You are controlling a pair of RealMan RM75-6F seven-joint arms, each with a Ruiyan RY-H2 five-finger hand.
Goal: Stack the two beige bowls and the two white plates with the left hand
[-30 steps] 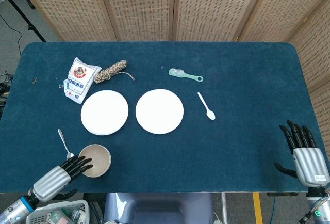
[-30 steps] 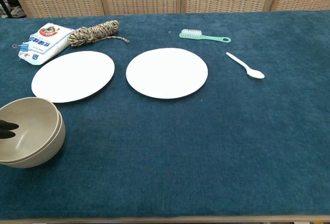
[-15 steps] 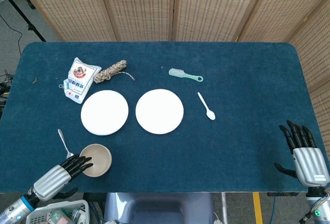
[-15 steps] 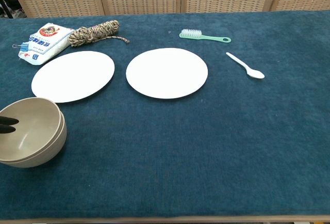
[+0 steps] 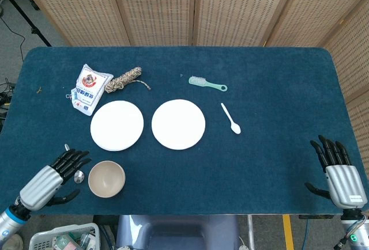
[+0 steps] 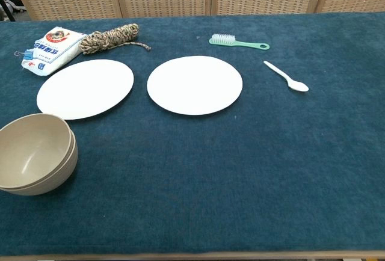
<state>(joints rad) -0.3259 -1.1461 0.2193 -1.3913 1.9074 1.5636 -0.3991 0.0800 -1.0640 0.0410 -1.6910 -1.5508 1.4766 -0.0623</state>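
Now, bowls: we see the two beige bowls [image 6: 35,154] nested one inside the other at the near left edge of the table [image 5: 277,146], so that half looks finished.
Plates: the left white plate [image 5: 117,125] and the right white plate [image 5: 179,124] lie flat side by side in the middle, just apart, not yet stacked.
Left hand: our left hand [image 5: 53,177] hovers just left of the bowls, fingers spread and holding nothing; it sits over a metal spoon [image 5: 78,175] whose bowl end peeks out beside the fingertips.
Right hand: our right hand [image 5: 337,172] waits at the near right corner, fingers spread upward, empty, well apart from everything.
Risk one: a flat plate on soft cloth gives little edge to get under, so we reckon the fingers may slide it instead of lifting it.
Risk two: pushed far or left, the left plate would run into the snack packet [image 5: 88,88] and the rope coil [image 5: 127,79] just beyond it.
Risk three: lifting away, the hand could catch the metal spoon or nudge the bowls toward the near edge.
Change: half a second ago the left hand's fingers rested on the bowl rim; they are off it now, and the hand has moved left and clear, gone from the chest view.
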